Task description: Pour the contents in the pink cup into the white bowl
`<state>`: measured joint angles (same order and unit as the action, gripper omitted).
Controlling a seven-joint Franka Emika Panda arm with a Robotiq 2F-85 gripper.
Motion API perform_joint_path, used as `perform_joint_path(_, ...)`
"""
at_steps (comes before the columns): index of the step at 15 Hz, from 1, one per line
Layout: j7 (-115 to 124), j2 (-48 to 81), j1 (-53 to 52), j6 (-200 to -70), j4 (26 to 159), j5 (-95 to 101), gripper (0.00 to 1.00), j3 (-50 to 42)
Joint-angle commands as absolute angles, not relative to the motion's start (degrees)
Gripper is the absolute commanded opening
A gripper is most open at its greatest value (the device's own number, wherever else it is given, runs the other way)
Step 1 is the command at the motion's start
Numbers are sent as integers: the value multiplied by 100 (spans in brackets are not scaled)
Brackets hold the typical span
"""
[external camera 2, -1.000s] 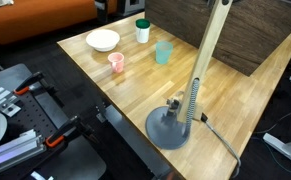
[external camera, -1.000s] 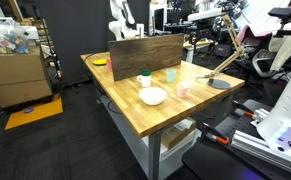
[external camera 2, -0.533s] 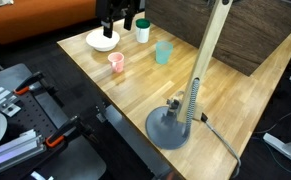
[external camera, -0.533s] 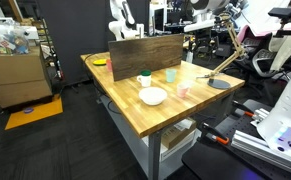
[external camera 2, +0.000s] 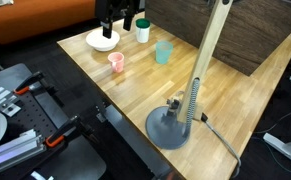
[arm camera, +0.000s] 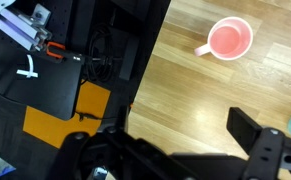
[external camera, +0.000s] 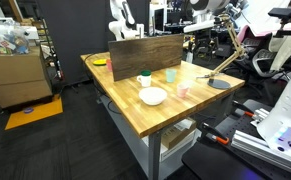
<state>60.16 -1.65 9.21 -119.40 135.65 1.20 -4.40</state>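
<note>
Compared with one second ago, the gripper (external camera 2: 120, 14) has been brought into the top of an exterior view, where only a fingertip was seen before. Since half a second ago no change can be noticed. It is held over the far end of the wooden table (external camera 2: 125, 95). In that view it is placed over the far rim of the white bowl (external camera 2: 102, 40) and just beside the green cup (external camera 2: 142, 31). Whether anything is touched by it cannot be told there.

In the wrist view the gripper (arm camera: 165, 138) is seen along the lower edge. Its dark fingers (arm camera: 253, 130) are spread wide apart and only bare wood is seen between them, so nothing is held.

The pink cup (external camera 2: 116, 62) is stood upright on the table, near the edge, a little apart from the bowl and from the light blue cup (external camera 2: 163, 52). From the wrist the pink cup (arm camera: 230, 40) is seen from above at the upper right, well apart from the fingers. Its inside looks reddish pink, but what is kept in it cannot be told.

In an exterior view the pink cup (external camera: 183, 91) is found near the white bowl (external camera: 153, 96). The green cup (external camera: 145, 77) and the light blue cup (external camera: 170, 74) are placed behind them, in front of an upright wooden board (external camera: 145, 50). A round lamp base (external camera 2: 173, 127) is stood on another part of the table, well apart from the cups.
</note>
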Motion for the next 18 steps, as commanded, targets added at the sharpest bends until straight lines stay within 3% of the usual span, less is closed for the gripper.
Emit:
perform_joint_path(1,6462,22,834,-12183,13586,-328,100,-519)
perform_joint_path(6,7626,73,705,-12684,13834,-328,100,-505)
perform_joint_path(15,7364,163,695,-12430,13696,-389,100,-523)
perform_joint_path(18,8083,21,669,-12992,13905,-329,100,-518)
